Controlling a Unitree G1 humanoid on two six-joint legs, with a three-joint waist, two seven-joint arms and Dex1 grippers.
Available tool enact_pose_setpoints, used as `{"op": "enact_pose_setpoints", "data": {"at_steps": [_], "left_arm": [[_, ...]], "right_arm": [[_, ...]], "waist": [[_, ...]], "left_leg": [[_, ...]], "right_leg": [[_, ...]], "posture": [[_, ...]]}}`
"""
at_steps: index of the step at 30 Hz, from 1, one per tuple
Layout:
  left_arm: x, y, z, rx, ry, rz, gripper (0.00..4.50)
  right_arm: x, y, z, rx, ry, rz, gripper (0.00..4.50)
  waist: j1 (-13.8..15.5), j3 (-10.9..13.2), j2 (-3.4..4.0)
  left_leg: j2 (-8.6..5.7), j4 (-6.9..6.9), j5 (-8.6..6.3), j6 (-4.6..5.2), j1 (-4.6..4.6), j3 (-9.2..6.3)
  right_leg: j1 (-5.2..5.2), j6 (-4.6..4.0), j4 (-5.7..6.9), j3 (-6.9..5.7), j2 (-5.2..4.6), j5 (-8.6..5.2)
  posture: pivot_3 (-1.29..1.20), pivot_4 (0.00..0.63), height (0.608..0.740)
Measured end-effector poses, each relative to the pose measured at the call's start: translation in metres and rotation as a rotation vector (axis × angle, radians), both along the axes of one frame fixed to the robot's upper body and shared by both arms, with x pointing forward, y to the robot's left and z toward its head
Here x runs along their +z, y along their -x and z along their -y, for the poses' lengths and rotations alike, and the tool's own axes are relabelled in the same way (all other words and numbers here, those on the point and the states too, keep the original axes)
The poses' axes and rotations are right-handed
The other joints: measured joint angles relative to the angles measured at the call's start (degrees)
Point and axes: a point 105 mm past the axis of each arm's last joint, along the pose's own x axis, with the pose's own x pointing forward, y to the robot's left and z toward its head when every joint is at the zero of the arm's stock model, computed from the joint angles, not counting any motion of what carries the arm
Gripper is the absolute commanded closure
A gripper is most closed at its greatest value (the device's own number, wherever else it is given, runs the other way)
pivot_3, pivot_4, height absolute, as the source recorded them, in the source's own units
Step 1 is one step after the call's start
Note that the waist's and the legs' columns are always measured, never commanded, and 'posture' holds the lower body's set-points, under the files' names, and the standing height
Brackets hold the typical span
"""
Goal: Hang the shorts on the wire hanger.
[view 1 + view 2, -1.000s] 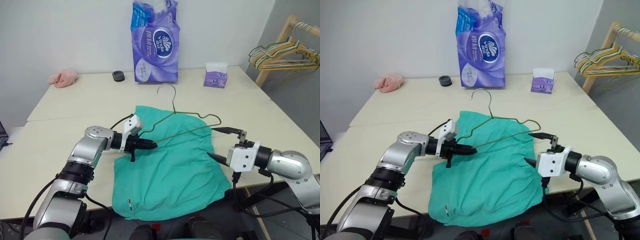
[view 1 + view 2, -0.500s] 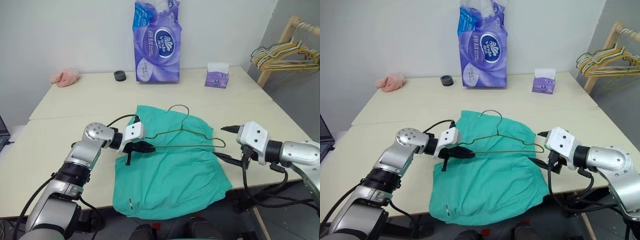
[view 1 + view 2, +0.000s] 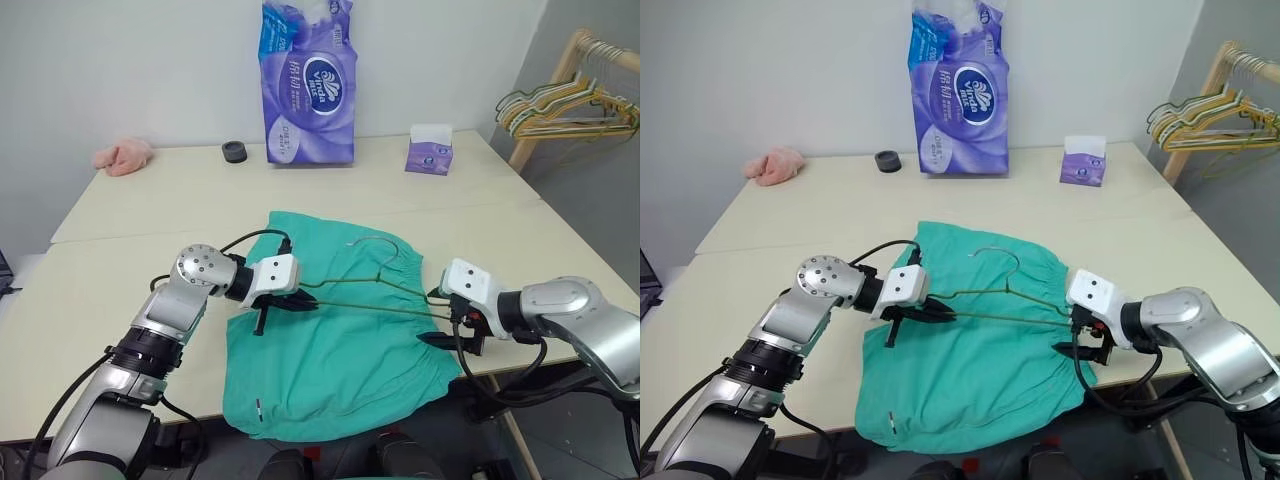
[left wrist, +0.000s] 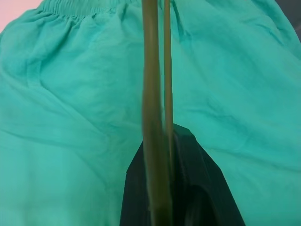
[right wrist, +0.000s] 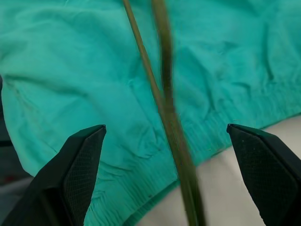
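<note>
The teal-green shorts [image 3: 340, 365] lie spread flat on the table, reaching to its front edge. The thin olive wire hanger [image 3: 370, 309] hovers low over them, its hook [image 3: 376, 243] towards the far side. My left gripper [image 3: 303, 302] is shut on the hanger's left corner; in the left wrist view the wire [image 4: 153, 117] runs out from between the black fingers over the cloth [image 4: 70, 117]. My right gripper [image 3: 438, 318] is open at the hanger's right corner. In the right wrist view the wire [image 5: 171, 122] passes between its two spread fingertips [image 5: 80, 165] without touching them.
At the back of the table stand a tall purple tissue pack [image 3: 308, 85], a small purple tissue box [image 3: 430, 152], a black round object [image 3: 234, 151] and a pink fluffy cloth [image 3: 124, 156]. A wooden rack with pale hangers [image 3: 565, 100] stands at the right, off the table.
The hanger has tipped down from a raised tilt to lie low over the shorts as the left gripper rolled. The right gripper sank and turned, so its fingers now straddle the hanger's right corner.
</note>
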Motion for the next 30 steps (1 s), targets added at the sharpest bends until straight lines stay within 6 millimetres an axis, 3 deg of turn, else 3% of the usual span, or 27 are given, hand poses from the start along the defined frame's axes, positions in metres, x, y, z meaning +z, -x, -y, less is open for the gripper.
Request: {"op": "enact_pose_setpoints", "data": {"at_steps": [10, 17, 27, 30], "left_arm": [[0.0, 0.003, 0.001, -0.003, -0.012, 0.006, 4.5], [-0.001, 0.001, -0.002, 0.033, -0.016, -0.009, 4.5], [0.005, 0.007, 0.006, 0.044, 0.077, -0.118, 1.75], [0.011, 0.003, 0.009, 0.065, 0.147, -0.136, 1.75]], "right_arm": [[-0.009, -0.001, 0.002, -0.007, 0.034, -0.033, 4.34], [-0.014, 0.005, -0.003, 0.03, 0.042, -0.059, 4.43], [-0.014, 0.007, -0.002, 0.045, 0.051, -0.043, 4.5], [-0.012, 0.006, 0.002, 0.046, 0.058, -0.025, 4.5]], "waist": [[0.1, 0.03, 0.0], [0.09, 0.11, -0.05], [0.03, 0.11, -0.06], [0.04, 0.12, -0.06]], "left_leg": [[0.0, 0.0, 0.0, 0.0, 0.0, -0.01], [0.0, 0.0, 0.0, 0.0, 0.0, -0.03], [0.0, 0.01, 0.0, 0.0, -0.01, -0.03], [0.0, 0.02, 0.0, 0.0, -0.01, -0.04]], "right_leg": [[0.0, 0.0, 0.0, -0.02, 0.0, 0.0], [0.0, 0.0, 0.0, -0.04, 0.0, 0.0], [0.0, 0.01, 0.0, -0.05, 0.0, 0.0], [0.0, 0.01, 0.01, -0.06, 0.0, 0.0]], "posture": [[-0.12, 0.062, 0.74], [-0.12, 0.061, 0.74], [-0.14, 0.05, 0.74], [-0.14, 0.05, 0.74]]}}
